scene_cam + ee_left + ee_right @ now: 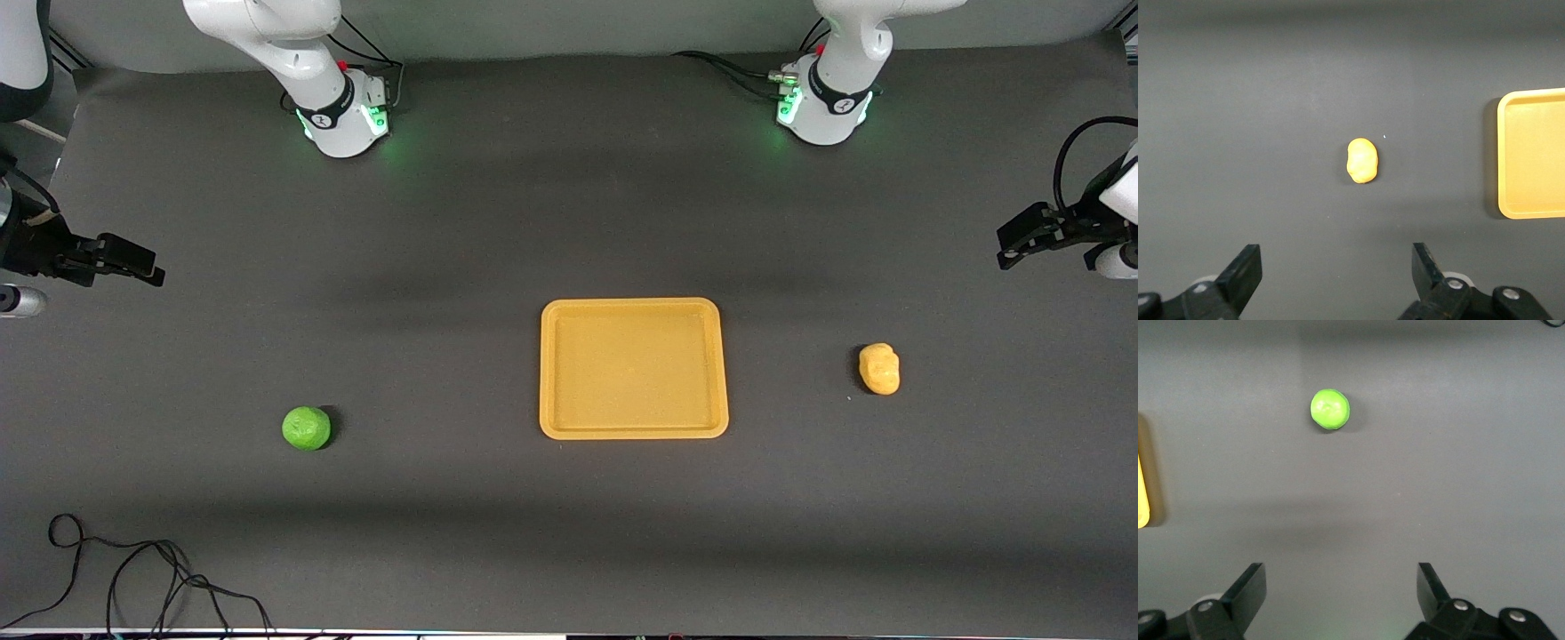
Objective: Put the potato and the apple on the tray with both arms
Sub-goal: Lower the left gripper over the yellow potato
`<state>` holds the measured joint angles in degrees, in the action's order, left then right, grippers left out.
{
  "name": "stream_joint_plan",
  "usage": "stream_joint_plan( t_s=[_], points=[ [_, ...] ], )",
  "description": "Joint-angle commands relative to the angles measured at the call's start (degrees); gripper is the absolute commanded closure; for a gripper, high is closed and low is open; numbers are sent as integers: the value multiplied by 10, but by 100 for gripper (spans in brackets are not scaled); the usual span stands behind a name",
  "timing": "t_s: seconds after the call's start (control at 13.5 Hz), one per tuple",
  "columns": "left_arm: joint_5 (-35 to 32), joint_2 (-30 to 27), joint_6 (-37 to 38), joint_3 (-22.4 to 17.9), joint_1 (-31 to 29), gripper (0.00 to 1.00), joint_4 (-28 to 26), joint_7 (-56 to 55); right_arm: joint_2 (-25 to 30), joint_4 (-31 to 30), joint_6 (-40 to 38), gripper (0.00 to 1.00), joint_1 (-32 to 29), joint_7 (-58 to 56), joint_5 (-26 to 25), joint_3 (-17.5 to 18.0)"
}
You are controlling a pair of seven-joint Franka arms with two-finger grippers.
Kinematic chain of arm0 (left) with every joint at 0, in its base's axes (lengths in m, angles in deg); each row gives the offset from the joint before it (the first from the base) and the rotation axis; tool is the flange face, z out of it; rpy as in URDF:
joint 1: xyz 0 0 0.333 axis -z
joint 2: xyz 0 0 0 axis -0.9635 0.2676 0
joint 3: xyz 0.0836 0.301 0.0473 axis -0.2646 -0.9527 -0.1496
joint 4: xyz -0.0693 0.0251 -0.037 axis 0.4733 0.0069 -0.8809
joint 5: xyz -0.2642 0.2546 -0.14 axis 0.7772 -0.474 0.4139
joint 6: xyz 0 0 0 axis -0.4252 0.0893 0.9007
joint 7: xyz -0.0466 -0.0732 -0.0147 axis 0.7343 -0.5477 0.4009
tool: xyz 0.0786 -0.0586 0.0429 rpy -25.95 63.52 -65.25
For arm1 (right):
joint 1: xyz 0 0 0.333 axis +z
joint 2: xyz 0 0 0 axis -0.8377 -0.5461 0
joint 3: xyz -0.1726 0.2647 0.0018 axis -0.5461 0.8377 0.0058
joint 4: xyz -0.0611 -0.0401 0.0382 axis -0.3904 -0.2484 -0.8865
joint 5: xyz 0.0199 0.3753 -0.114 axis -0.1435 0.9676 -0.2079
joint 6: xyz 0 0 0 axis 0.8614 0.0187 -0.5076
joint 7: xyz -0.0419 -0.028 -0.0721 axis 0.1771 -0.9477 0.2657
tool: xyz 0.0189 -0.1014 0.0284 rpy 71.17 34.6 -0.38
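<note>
I have both arms parked wide and high, nothing picked up yet. The left gripper (1022, 244) hangs over the worktop (569, 551) at the left arm's end, its fingers (1245, 270) spread with nothing between them. The right gripper (133, 262) hangs over the right arm's end, fingers (1248, 587) likewise spread and empty.

The potato (879, 368) lies on the worktop toward the left arm's end, well apart from the tray (569, 427). The apple (307, 428) sits toward the right arm's end, a little nearer the front camera than the potato, also well apart from the tray, which is bare.

Both look glossy, so I judge them slippery and probably light and hard. I'd take the potato across its narrow waist, fingers square to its long axis. The apple is round and may roll: I'd close across its widest middle, coming straight down
</note>
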<state>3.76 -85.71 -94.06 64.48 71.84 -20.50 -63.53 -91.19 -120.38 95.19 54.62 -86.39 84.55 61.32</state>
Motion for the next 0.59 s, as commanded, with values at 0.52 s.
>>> stream_joint_plan(
  t_s=[0.52],
  points=[
    [0,47,28,-5,4,0,0,5,8,-8,4,0,7,-28,-12,6]
  ],
)
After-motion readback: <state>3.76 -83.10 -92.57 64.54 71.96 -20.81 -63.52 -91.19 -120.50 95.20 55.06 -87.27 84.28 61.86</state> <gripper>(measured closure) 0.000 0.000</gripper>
